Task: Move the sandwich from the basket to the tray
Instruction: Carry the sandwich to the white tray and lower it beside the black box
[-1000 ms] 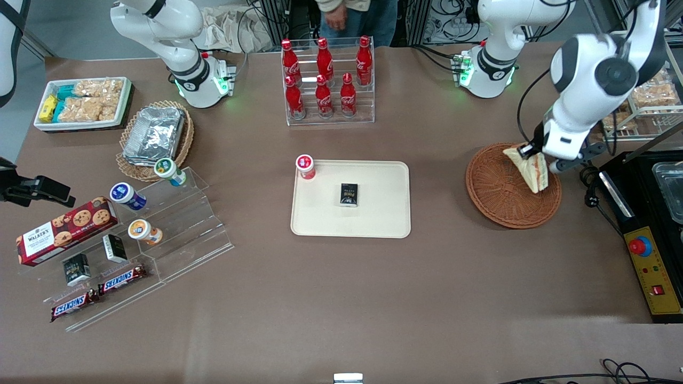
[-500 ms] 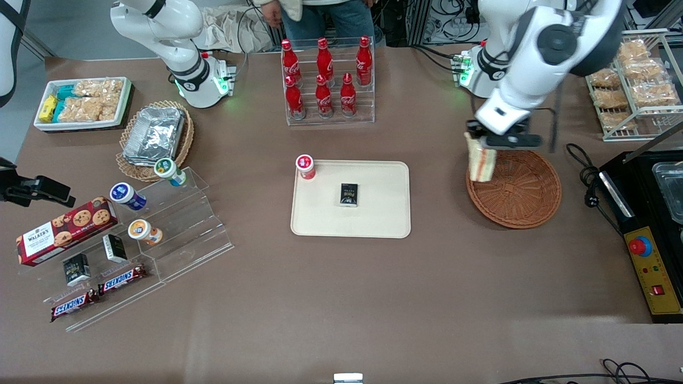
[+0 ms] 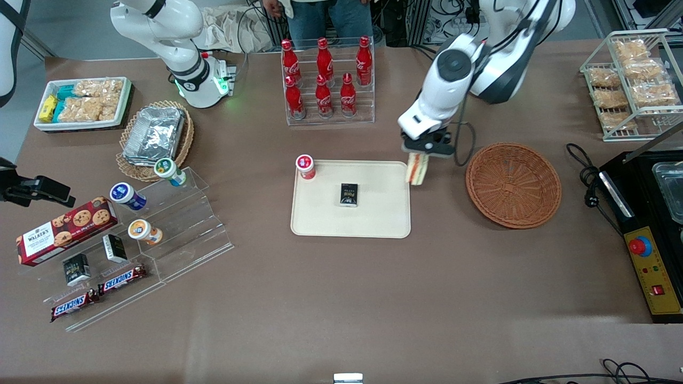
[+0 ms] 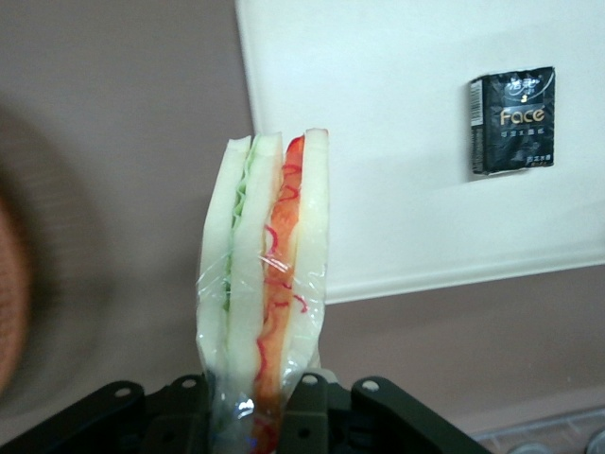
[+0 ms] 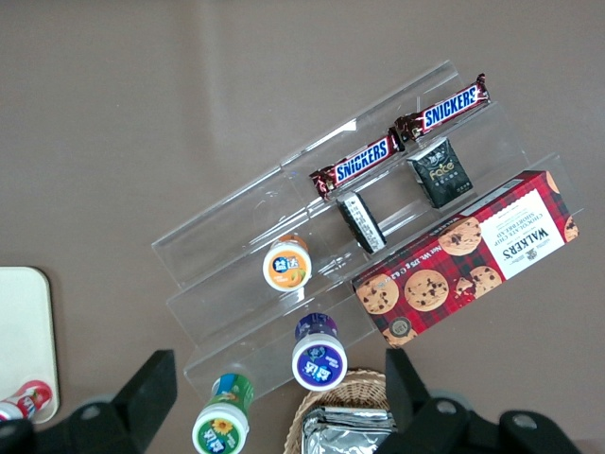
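gripper [image 3: 421, 152] clamping sandwich [image 3: 417, 169], above tray [image 3: 382, 221] edge

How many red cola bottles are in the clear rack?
6: three on the upper step, three on the lower step nearer the camera. None looks hidden.

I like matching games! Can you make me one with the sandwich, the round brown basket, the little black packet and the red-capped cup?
Things:
1. sandwich
2. basket
3. black packet
4. red-capped cup

Places or states:
A. lying flat in the middle of the tray
B. held up in the air by the hand, at the tray's edge
C. standing at the tray's corner
D. sitting on the table with nothing in it

Pairs: 1-B, 2-D, 3-A, 4-C
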Motion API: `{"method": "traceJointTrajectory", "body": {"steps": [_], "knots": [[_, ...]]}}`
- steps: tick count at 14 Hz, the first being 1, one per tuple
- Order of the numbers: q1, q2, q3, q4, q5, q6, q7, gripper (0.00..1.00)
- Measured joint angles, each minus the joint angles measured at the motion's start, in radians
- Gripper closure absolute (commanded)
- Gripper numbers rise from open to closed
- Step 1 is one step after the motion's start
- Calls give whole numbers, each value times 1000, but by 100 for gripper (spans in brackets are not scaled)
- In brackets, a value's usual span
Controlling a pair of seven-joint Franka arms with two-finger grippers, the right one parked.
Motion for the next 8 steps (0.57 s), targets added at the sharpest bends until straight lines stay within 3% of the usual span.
{"method": "traceJointTrajectory", "body": {"steps": [3, 8], "knots": [[0, 149, -15, 14, 46, 131, -66, 100], [1, 277, -14, 111, 149, 144, -158, 100]]}}
